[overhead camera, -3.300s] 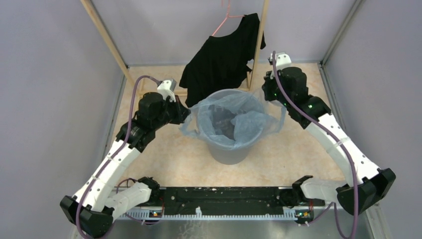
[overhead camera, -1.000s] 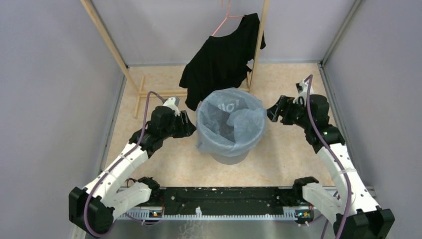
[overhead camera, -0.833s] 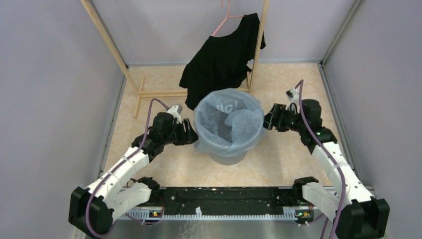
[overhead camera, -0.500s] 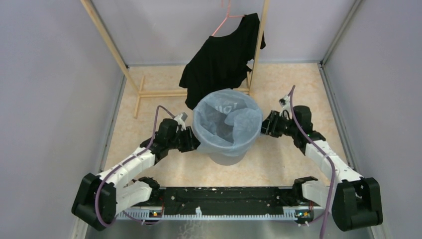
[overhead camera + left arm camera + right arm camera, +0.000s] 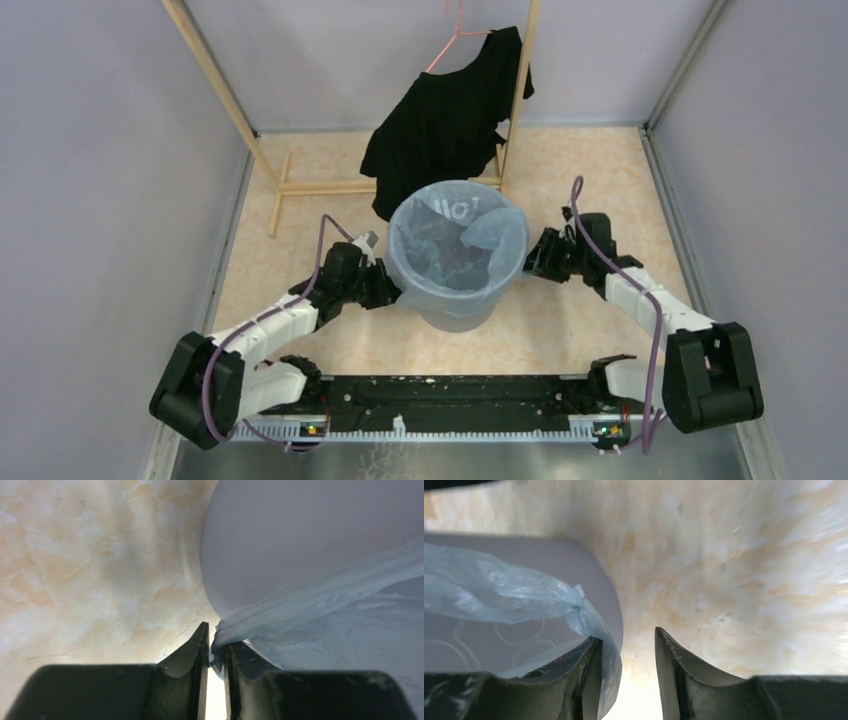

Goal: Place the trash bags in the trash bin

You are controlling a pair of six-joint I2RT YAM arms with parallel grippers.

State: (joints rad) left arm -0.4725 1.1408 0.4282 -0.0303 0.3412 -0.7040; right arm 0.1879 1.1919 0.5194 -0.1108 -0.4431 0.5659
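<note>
The round grey trash bin (image 5: 460, 312) stands mid-floor. The pale blue trash bag (image 5: 500, 232) lines it, its edge folded down over the rim. My left gripper (image 5: 392, 292) is low against the bin's left side. In the left wrist view it (image 5: 214, 636) is shut on a pinch of the bag's film (image 5: 340, 610), beside the bin wall (image 5: 300, 540). My right gripper (image 5: 534, 260) is low at the bin's right side. In the right wrist view it (image 5: 626, 636) is open; the bag's film (image 5: 499, 590) drapes over the left finger (image 5: 586, 662), next to the bin wall (image 5: 591, 570).
A black shirt (image 5: 440, 125) on a pink hanger (image 5: 452, 35) hangs from a wooden rack (image 5: 518, 95) just behind the bin. Grey walls close in the floor on the left, the back and the right. The arms' base rail (image 5: 450, 395) runs along the near edge.
Both arms have dropped lower and drawn in beside the bin. The bag's loose side flaps have come down and now sit snug round the rim.
</note>
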